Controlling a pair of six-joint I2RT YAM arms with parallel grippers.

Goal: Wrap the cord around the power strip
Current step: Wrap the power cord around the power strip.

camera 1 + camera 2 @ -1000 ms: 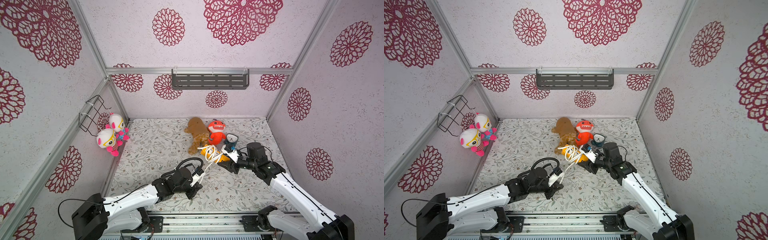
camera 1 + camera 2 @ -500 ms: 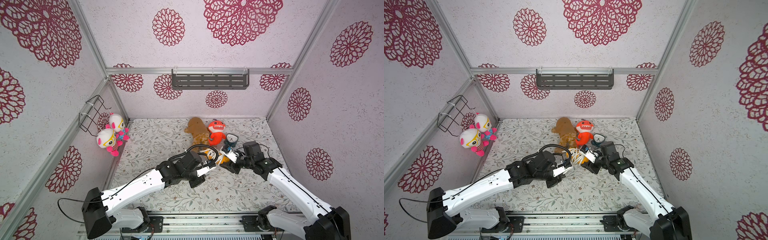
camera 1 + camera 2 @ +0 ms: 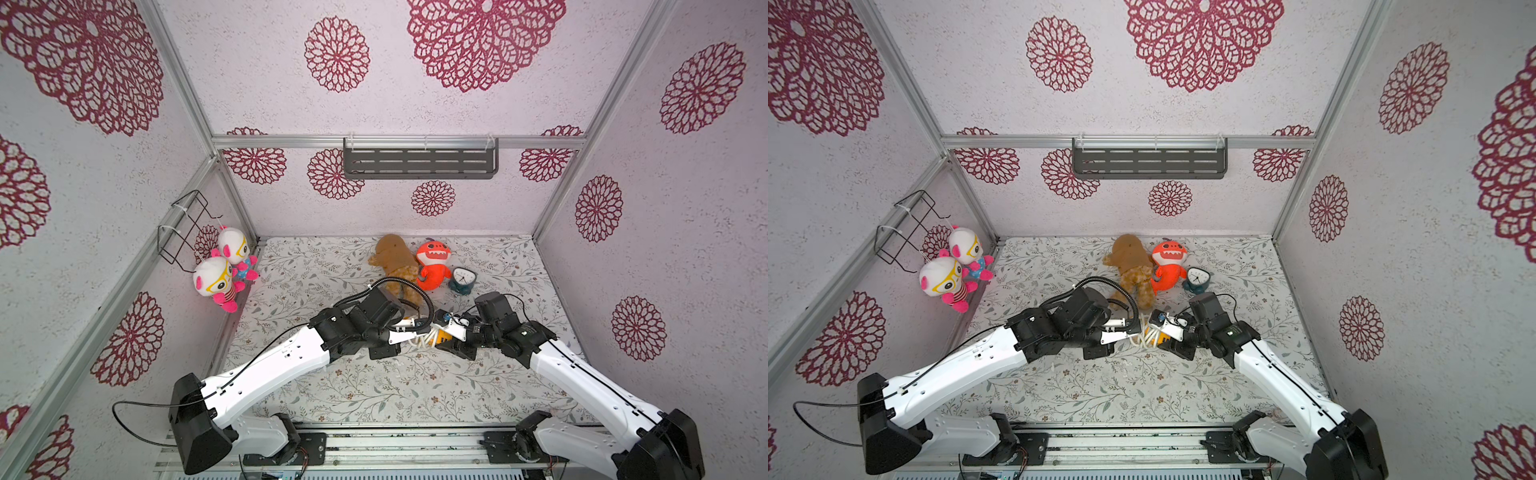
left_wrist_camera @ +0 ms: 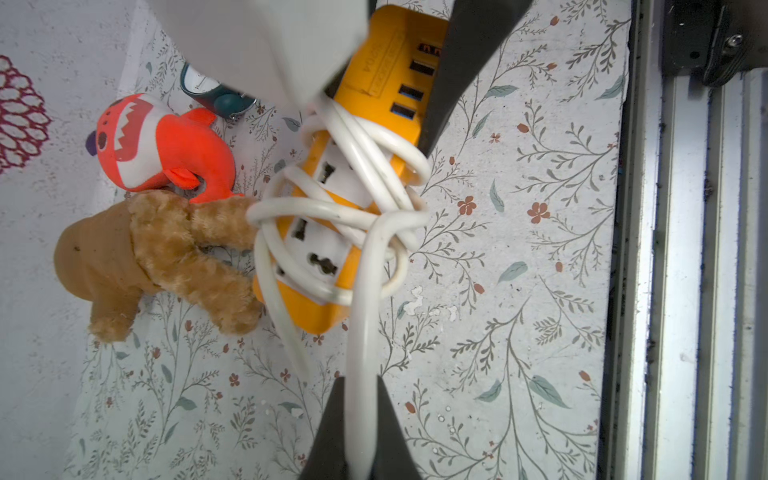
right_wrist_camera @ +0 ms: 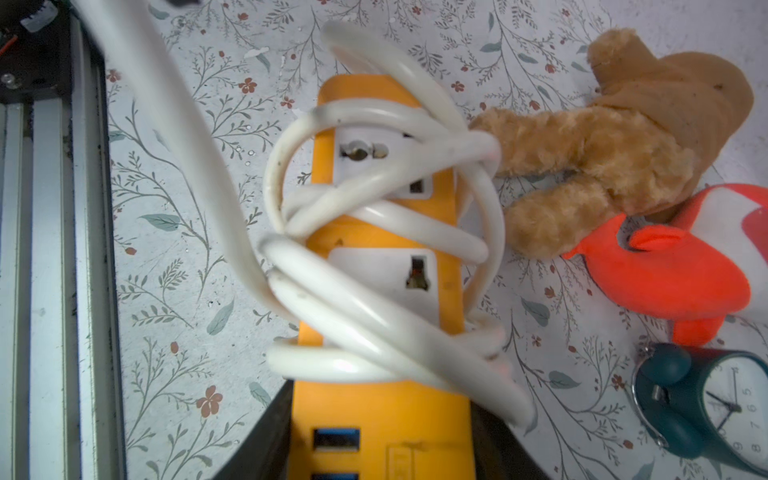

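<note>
Four plush toys [image 3: 216, 280] [image 3: 235, 249] [image 3: 395, 257] [image 3: 432, 266]; one clock [image 3: 462, 279]; one power strip [image 4: 376, 91]; one cord [image 4: 361, 332]; two robot arms [image 3: 270, 370] [image 3: 582, 382].

Built alike on both sides: left arm [image 3: 266, 374] and right arm [image 3: 582, 382] of smooth white shells dotted with small dark holes, joined by boxy black housings, rooted in black bases [image 3: 195, 432]. Thin black cables [image 3: 115, 413] along the white links; a thick ribbed black hose [image 3: 424, 297] looped over the left wrist. Black, wedge-tapered fingers [image 4: 328, 440] on left gripper [image 4: 359, 382] and right gripper [image 5: 380, 415].
</note>
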